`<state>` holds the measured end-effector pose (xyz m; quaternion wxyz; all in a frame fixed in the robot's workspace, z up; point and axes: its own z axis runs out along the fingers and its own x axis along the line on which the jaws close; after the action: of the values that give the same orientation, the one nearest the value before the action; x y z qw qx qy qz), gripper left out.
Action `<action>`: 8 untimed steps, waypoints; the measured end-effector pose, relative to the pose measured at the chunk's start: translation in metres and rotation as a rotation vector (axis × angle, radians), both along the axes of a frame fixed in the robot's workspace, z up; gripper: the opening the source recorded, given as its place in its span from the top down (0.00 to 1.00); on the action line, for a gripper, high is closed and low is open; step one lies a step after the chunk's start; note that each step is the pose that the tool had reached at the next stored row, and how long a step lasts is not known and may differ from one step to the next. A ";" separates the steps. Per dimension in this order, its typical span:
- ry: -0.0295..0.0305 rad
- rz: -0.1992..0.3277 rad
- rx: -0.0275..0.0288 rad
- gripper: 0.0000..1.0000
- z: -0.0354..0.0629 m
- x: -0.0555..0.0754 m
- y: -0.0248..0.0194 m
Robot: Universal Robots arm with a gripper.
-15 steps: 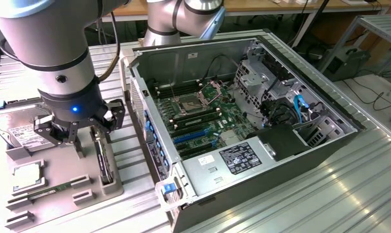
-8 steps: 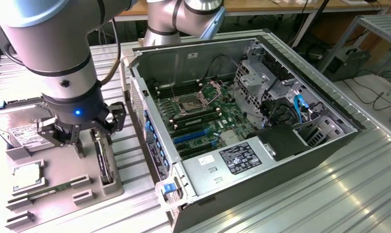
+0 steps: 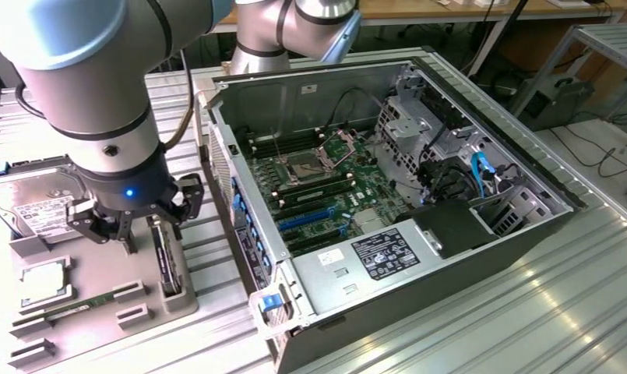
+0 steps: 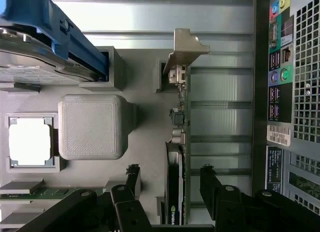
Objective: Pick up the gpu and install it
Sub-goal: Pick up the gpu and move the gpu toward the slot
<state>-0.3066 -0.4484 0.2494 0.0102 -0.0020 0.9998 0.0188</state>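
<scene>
End effector (image 4: pixel 169 168) open, jaws either side of the gpu (image 4: pixel 175 202), not touching. It stands on edge in the tray (image 4: pixel 90 127) slot. I'd centre on the card, grip flat faces, pull straight up.

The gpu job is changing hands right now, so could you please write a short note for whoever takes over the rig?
Hand: open, low over the grey tray, with one finger on each side of the gpu. I can see no contact.
gpu: standing on edge in its tray slot, not gripped.
Computer case: side open, next to the tray on the exterior view's right. Its blue slots look free.
Done: the hand is lined up on the gpu.
Left: gripping, lifting and installing the gpu in the case.
</scene>
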 end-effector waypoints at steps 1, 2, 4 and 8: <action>0.0000 -0.001 0.0000 0.40 -0.0024 0.000 -0.0009; 0.0001 -0.001 0.0000 0.40 -0.0040 0.000 -0.0015; -0.0001 -0.002 0.0001 0.40 -0.0079 0.000 -0.0027; 0.0000 -0.003 0.0000 0.40 -0.0151 0.000 -0.0036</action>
<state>-0.3066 -0.4521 0.2343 0.0102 -0.0004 0.9998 0.0188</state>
